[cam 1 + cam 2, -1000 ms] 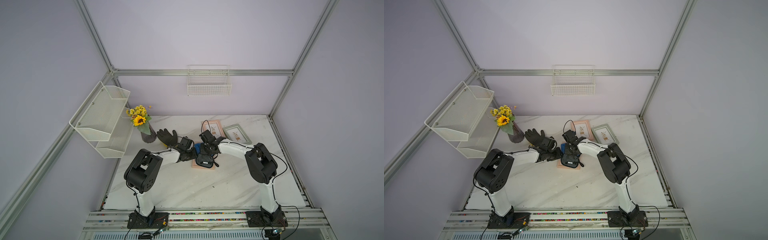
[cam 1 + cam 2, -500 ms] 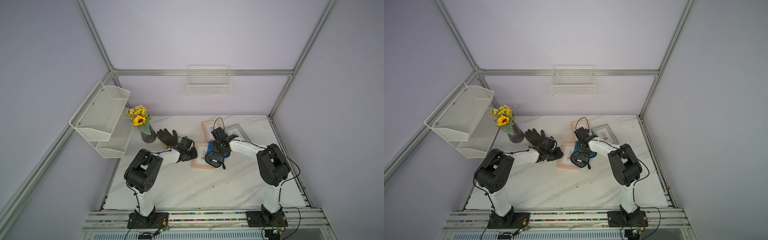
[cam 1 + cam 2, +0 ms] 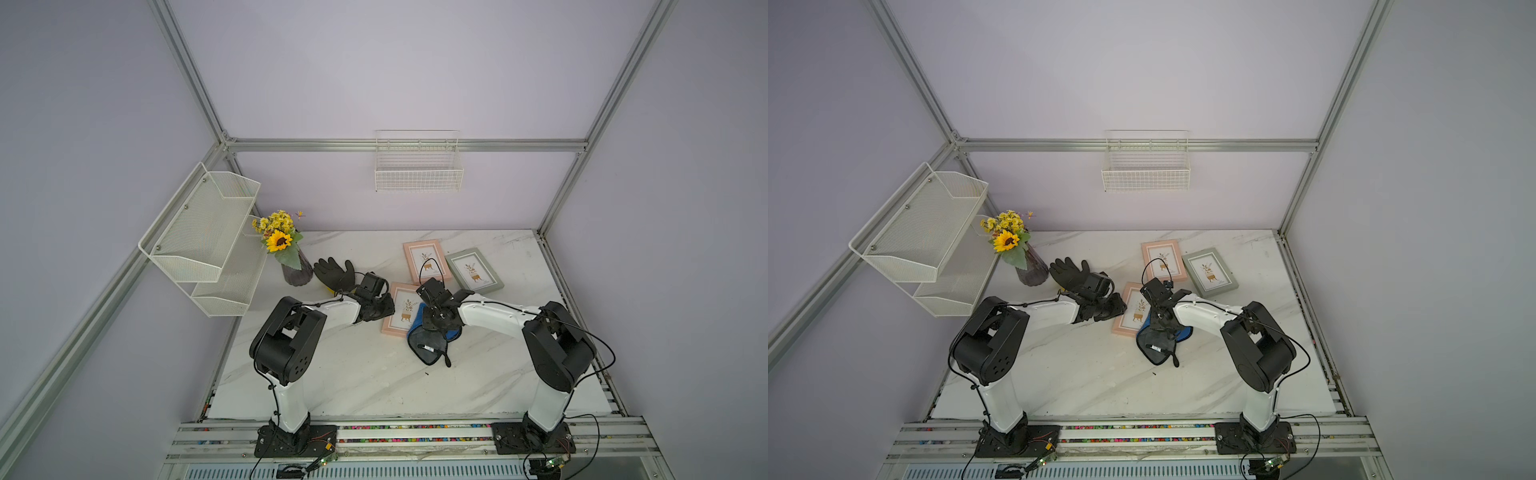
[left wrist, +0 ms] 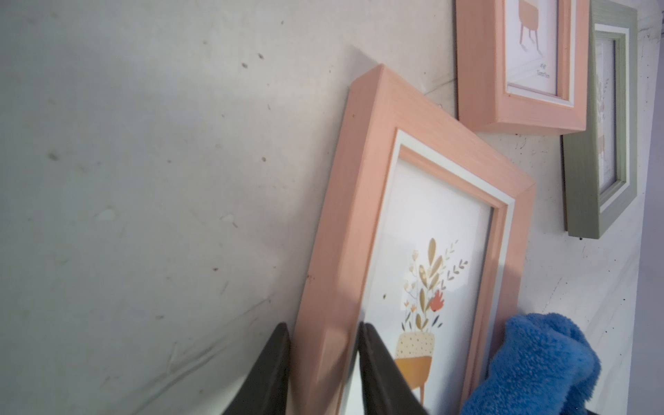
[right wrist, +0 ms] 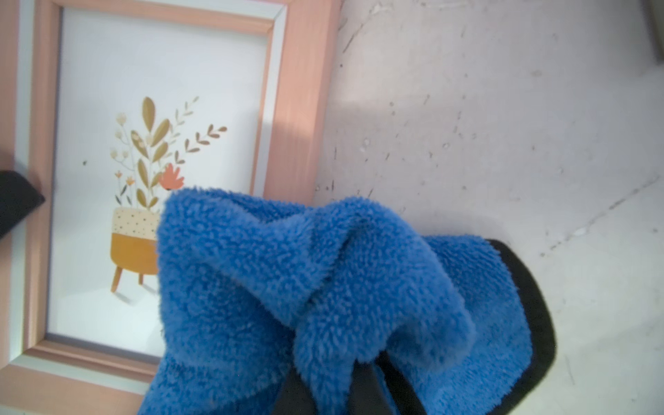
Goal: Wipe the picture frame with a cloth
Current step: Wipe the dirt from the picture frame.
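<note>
Now, looks mid-wipe — left tool (image 4: 323, 332) pinching the edge of the picture frame (image 4: 363, 187) on the desk (image 3: 353, 374), right tool (image 5: 345, 390) clamped on the cloth (image 5: 273, 273) overlapping its corner — next, a pressed sweep across the frame's face.

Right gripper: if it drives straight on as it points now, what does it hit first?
Its own bunched blue cloth leads; behind it probably a rail of the near pink frame, though depth is unclear.
</note>
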